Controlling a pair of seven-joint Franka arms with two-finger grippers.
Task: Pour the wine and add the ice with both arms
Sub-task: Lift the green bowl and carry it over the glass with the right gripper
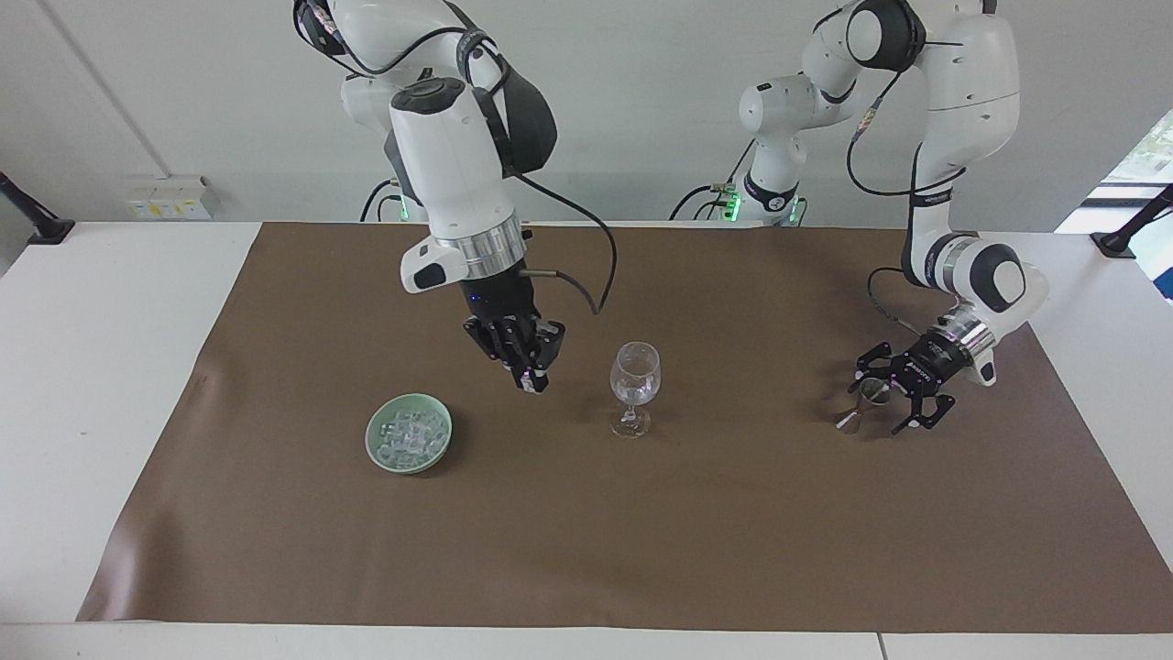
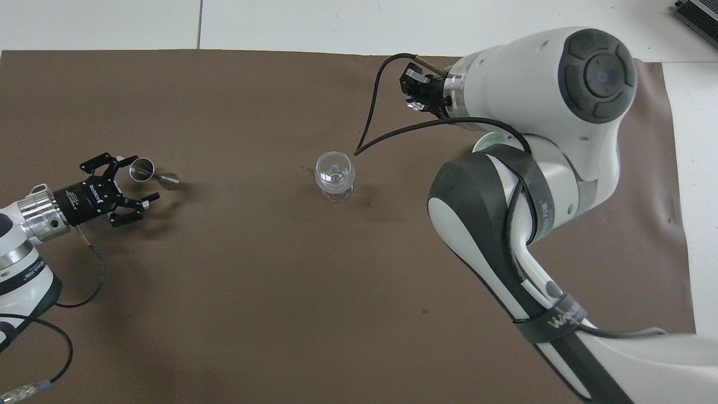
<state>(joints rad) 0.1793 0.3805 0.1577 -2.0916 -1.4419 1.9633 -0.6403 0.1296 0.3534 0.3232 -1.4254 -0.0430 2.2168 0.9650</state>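
A clear wine glass (image 1: 634, 383) (image 2: 335, 171) stands upright in the middle of the brown paper. The ice (image 1: 410, 438) is heaped in a pale green dish (image 1: 375, 433) toward the right arm's end; from overhead only a sliver of the dish (image 2: 482, 143) shows under the arm. My right gripper (image 1: 531, 382) (image 2: 415, 104) hangs in the air over the paper between dish and glass, shut, with a small clear cube at its fingertips. My left gripper (image 1: 880, 400) (image 2: 145, 178) sits low and open at the left arm's end. A small metal measuring cup (image 1: 869, 394) (image 2: 143, 169) stands upright at its fingertips, not gripped.
The brown paper (image 1: 641, 550) covers most of the white table (image 1: 101, 367). The right arm's cable (image 2: 370, 120) loops in the air near the glass. A socket box (image 1: 170, 197) sits by the wall.
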